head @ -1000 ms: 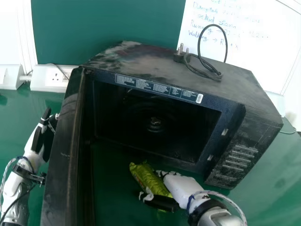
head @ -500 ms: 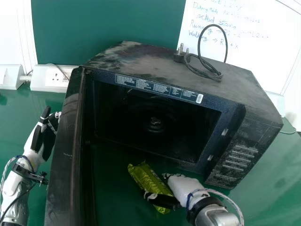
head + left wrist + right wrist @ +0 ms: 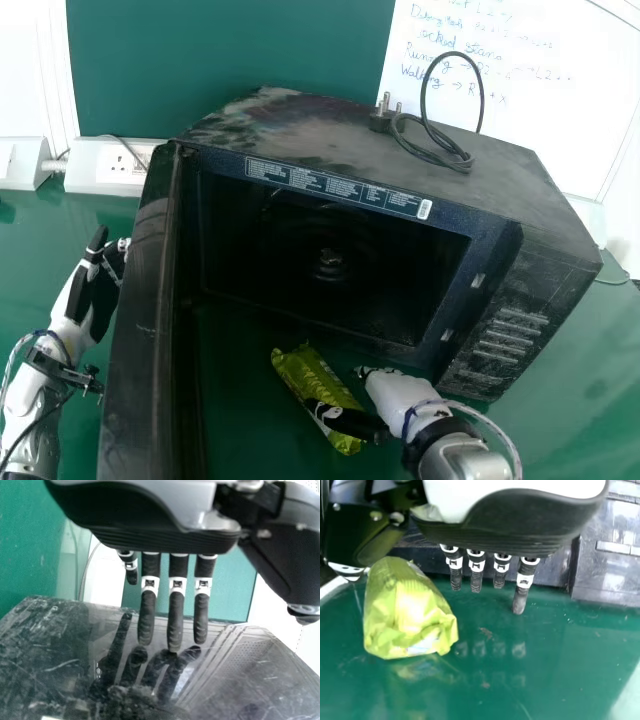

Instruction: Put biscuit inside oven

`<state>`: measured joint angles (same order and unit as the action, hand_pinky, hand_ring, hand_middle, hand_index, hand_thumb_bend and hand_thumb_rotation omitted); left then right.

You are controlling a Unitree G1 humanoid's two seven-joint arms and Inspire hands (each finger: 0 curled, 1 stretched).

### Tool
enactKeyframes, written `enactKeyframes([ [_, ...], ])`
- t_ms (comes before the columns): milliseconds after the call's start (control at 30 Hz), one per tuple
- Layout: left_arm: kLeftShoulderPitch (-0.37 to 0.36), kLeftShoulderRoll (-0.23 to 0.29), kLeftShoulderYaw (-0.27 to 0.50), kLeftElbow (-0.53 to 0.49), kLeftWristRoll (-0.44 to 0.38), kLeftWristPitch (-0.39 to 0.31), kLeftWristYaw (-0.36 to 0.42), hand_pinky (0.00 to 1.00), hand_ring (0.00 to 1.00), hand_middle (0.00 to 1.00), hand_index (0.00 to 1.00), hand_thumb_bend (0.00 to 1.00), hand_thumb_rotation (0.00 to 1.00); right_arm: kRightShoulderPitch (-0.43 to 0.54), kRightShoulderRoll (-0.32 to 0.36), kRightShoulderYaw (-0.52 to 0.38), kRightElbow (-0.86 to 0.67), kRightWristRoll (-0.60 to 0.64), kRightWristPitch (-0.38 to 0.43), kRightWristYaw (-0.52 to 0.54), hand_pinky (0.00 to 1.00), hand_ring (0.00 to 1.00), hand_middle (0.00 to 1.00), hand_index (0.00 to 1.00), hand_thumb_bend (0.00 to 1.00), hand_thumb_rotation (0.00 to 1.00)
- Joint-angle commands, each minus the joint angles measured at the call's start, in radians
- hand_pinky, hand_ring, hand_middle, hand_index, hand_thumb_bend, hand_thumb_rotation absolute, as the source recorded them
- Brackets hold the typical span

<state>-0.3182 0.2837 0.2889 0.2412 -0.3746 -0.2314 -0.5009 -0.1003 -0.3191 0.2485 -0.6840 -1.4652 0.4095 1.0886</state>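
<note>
A green biscuit packet (image 3: 312,385) lies on the table in front of the black oven (image 3: 400,215), whose door (image 3: 140,330) stands wide open. My right hand (image 3: 395,393) is just right of the packet, its thumb lying over the packet's near end. In the right wrist view the hand (image 3: 521,582) has its fingers straight, apart from the packet (image 3: 407,610). Outside the door, at the left, is my left hand (image 3: 90,290); in the left wrist view the hand (image 3: 176,610) holds its fingers straight close to the door's glossy surface (image 3: 240,670).
A power cable with its plug (image 3: 440,150) lies on top of the oven. Behind stand a socket box (image 3: 105,165) and a whiteboard (image 3: 540,100). The oven's control side (image 3: 510,335) is close beyond my right hand.
My right hand's fingers have straightened and moved off the packet, a little to the right. The packet has barely moved. The door has swung slightly; the left hand has barely moved.
</note>
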Motion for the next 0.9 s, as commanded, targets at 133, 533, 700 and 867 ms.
enactKeyframes([
  [133, 0.025, 0.009, 0.003, -0.019, -0.001, 0.006, 0.004, 0.27, 0.36, 0.41, 0.49, 0.51, 0.07, 0.024, 0.062, 0.049, 0.024, -0.147, -0.076, 0.033, 0.79, 0.96, 0.98, 0.99, 0.93, 0.48],
  [533, 0.030, 0.007, -0.005, -0.055, 0.005, 0.035, 0.029, 0.27, 0.35, 0.40, 0.49, 0.51, 0.07, -0.025, 0.110, 0.050, 0.046, -0.234, -0.228, 0.193, 0.73, 0.86, 0.90, 0.92, 0.99, 0.44],
  [700, 0.031, 0.006, -0.007, -0.063, 0.006, 0.035, 0.028, 0.27, 0.36, 0.41, 0.49, 0.51, 0.07, -0.032, 0.120, 0.045, 0.075, -0.241, -0.255, 0.196, 0.68, 0.79, 0.84, 0.88, 1.00, 0.43],
  [867, 0.029, 0.008, -0.004, -0.054, 0.005, 0.038, 0.028, 0.27, 0.36, 0.41, 0.49, 0.52, 0.07, -0.031, 0.124, 0.045, 0.113, -0.258, -0.262, 0.169, 0.68, 0.78, 0.83, 0.87, 1.00, 0.42],
])
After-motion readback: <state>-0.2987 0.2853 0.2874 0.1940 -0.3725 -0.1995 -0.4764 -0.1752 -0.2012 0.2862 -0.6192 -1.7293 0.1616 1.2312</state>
